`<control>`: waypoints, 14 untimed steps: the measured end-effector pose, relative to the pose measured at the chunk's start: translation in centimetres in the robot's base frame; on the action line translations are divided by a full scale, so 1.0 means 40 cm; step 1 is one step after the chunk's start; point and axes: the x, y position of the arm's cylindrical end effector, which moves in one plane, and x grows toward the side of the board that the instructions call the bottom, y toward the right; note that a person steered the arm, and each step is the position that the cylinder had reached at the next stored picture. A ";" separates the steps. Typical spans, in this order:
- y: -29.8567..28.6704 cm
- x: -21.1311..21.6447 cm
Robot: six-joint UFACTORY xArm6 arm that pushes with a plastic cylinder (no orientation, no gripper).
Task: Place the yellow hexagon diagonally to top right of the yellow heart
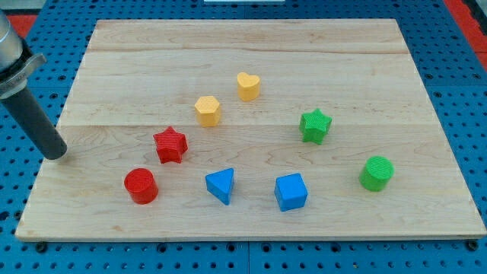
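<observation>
The yellow hexagon (208,110) lies near the middle of the wooden board (251,46). The yellow heart (248,86) lies just up and to the right of it, a small gap apart. My tip (58,154) rests on the board near its left edge, far to the left of the hexagon and a little lower. The dark rod rises from the tip toward the view's top left. The tip touches no block.
A red star (170,144) and a red cylinder (141,186) lie between my tip and the lower middle. A blue triangle (221,184), a blue cube (291,191), a green star (315,125) and a green cylinder (377,173) lie to the right.
</observation>
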 end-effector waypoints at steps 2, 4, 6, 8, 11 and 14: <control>0.080 -0.091; 0.372 -0.129; 0.614 -0.166; 0.722 -0.286; 0.934 -0.442; 0.827 -0.385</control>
